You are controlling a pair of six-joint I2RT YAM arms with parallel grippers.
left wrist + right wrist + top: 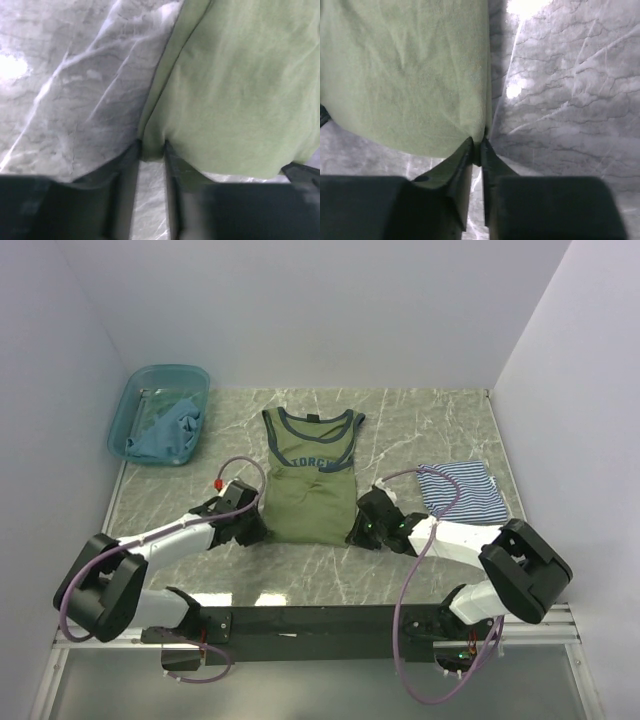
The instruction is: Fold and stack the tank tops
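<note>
Marble-look tabletop (420, 430), plain white walls (300, 300). Centre: olive tank top (310, 480) flat, neck away from the bases. Near-left hem corner clamped in left gripper (152, 147), near-right corner clamped in right gripper (477, 142). Likely step: pull the hem toward the bases to straighten the top. Move both corners together and level, keep hem taut, pull toward the bases, lay down before letting go. Count: three tops, namely one olive, one striped tank top (462, 490) on the table at right, one teal tank top (165, 432) bunched in the single basin (160, 373) far left; two grippers.
</note>
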